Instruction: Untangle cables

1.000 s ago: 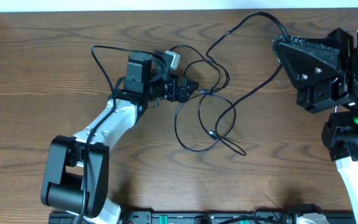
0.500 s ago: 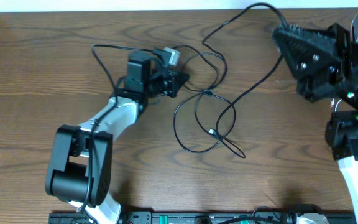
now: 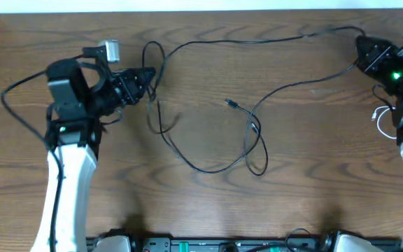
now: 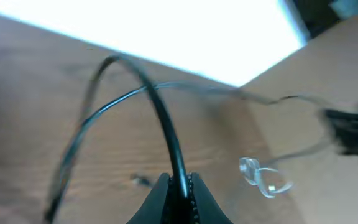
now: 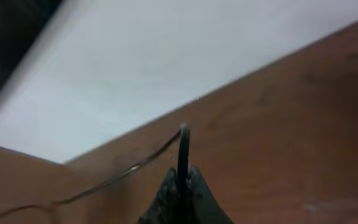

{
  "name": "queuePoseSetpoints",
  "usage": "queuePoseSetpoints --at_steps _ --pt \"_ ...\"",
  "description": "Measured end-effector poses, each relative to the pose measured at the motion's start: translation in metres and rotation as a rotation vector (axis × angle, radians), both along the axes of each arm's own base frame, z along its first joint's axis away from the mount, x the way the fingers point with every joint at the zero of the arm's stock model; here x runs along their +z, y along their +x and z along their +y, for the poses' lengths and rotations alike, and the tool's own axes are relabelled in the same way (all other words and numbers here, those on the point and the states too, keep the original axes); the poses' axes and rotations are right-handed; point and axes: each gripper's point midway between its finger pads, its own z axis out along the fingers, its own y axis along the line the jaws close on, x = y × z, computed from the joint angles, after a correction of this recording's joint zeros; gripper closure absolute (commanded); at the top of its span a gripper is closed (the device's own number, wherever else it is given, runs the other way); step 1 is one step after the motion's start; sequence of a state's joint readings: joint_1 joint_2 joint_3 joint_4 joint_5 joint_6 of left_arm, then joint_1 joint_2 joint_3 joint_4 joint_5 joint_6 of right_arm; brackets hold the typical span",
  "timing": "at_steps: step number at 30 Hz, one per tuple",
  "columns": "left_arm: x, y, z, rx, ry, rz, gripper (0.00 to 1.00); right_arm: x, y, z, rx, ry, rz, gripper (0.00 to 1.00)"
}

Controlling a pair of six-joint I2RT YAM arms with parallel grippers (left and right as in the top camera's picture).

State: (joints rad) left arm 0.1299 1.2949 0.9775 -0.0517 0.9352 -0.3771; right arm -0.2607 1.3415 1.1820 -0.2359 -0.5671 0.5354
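left gripper (image 4: 179,186) pinched fully shut on one of the black cables (image 4: 166,132), which arches up out of the jaws. right gripper (image 5: 183,182) also clamped shut, partway along a black cable. overhead i see black cables strung across the far side of the table (image 3: 313,203) between both arms, with a loose loop mid-table. white cable (image 3: 378,119) sits at the right edge beside the right arm.
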Motion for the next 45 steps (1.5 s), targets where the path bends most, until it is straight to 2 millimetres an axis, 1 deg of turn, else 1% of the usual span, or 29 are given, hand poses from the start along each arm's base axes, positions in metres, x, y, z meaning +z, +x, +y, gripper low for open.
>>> queuePoseSetpoints --at_steps 1,2,3,4,5,6,8,10,11,13,14,15,17,19,20,21,23,25,26,29,31,33,38,40,43,44,45 --pt "0.017 -0.010 -0.005 -0.026 -0.020 -0.036 0.93 -0.012 0.003 -0.002 0.003 -0.014 0.028 0.99" --pt "0.028 -0.017 -0.009 -0.052 -0.035 -0.061 0.92 -0.020 0.004 -0.002 0.009 -0.019 0.053 0.99" --pt "0.038 -0.024 -0.013 -0.084 -0.050 -0.088 0.92 -0.031 0.005 -0.001 0.019 -0.027 0.079 0.94" --pt "0.048 -0.031 -0.018 -0.118 -0.067 -0.114 0.92 -0.039 0.006 0.000 0.031 -0.033 0.100 0.86" --pt "0.055 -0.036 -0.021 -0.146 -0.081 -0.132 0.92 -0.052 0.008 0.005 0.056 -0.040 0.133 0.76" --pt "0.062 -0.043 -0.025 -0.178 -0.096 -0.146 0.92 -0.057 0.008 0.009 0.076 -0.050 0.141 0.71" --pt "0.068 -0.051 -0.032 -0.223 -0.116 -0.151 0.92 -0.073 0.009 0.023 0.132 -0.071 0.175 0.53" --pt "0.069 -0.059 -0.041 -0.273 -0.137 -0.138 0.92 -0.087 0.005 0.045 0.215 -0.104 0.205 0.43" --pt "0.069 -0.061 -0.046 -0.294 -0.144 -0.130 0.92 -0.090 0.003 0.052 0.236 -0.112 0.212 0.41" --pt "0.067 -0.067 -0.059 -0.346 -0.155 -0.117 0.92 -0.095 -0.005 0.081 0.342 -0.163 0.209 0.30" --pt "0.067 -0.069 -0.062 -0.359 -0.157 -0.114 0.92 -0.096 -0.009 0.092 0.388 -0.186 0.199 0.28" --pt "0.064 -0.072 -0.071 -0.392 -0.162 -0.104 0.93 -0.099 -0.016 0.107 0.447 -0.200 0.201 0.27" --pt "0.060 -0.074 -0.082 -0.430 -0.167 -0.086 0.93 -0.102 -0.029 0.131 0.547 -0.214 0.200 0.27" --pt "0.056 -0.075 -0.089 -0.451 -0.169 -0.073 0.93 -0.102 -0.040 0.153 0.630 -0.214 0.192 0.28" --pt "0.054 -0.075 -0.092 -0.456 -0.168 -0.068 0.93 -0.102 -0.047 0.168 0.684 -0.211 0.186 0.28" --pt "0.053 -0.075 -0.093 -0.456 -0.167 -0.065 0.93 -0.101 -0.051 0.175 0.710 -0.209 0.181 0.27" --pt "0.049 -0.073 -0.094 -0.444 -0.153 -0.061 0.93 -0.099 -0.060 0.196 0.769 -0.199 0.169 0.27" --pt "0.037 -0.071 -0.093 -0.416 -0.128 -0.027 0.93 -0.096 -0.064 0.208 0.796 -0.188 0.161 0.32" --pt "0.030 -0.070 -0.094 -0.399 -0.108 -0.008 0.93 -0.095 -0.072 0.223 0.835 -0.186 0.157 0.34" --pt "0.018 -0.068 -0.096 -0.363 -0.058 0.011 0.93 -0.093 -0.082 0.243 0.871 -0.162 0.167 0.34" --pt "0.015 -0.066 -0.100 -0.355 -0.032 0.001 0.93 -0.092 -0.084 0.254 0.866 -0.125 0.189 0.34" --pt "0.017 -0.066 -0.105 -0.358 -0.016 -0.026 0.93 -0.092 -0.080 0.264 0.849 -0.076 0.210 0.34" --pt "0.027 -0.073 -0.121 -0.394 -0.009 -0.080 0.93 -0.109 -0.072 0.288 0.847 0.035 0.285 0.34" --pt "0.032 -0.077 -0.124 -0.401 -0.013 -0.092 0.93 -0.114 -0.069 0.296 0.853 0.068 0.303 0.35" --pt "0.040 -0.082 -0.123 -0.400 -0.019 -0.110 0.93 -0.112 -0.063 0.306 0.872 0.121 0.281 0.37" --pt "0.043 -0.084 -0.123 -0.400 -0.022 -0.117 0.93 -0.107 -0.058 0.310 0.880 0.147 0.255 0.39" --pt "0.045 -0.085 -0.123 -0.402 -0.024 -0.122 0.93 -0.105 -0.057 0.311 0.882 0.162 0.252 0.40"
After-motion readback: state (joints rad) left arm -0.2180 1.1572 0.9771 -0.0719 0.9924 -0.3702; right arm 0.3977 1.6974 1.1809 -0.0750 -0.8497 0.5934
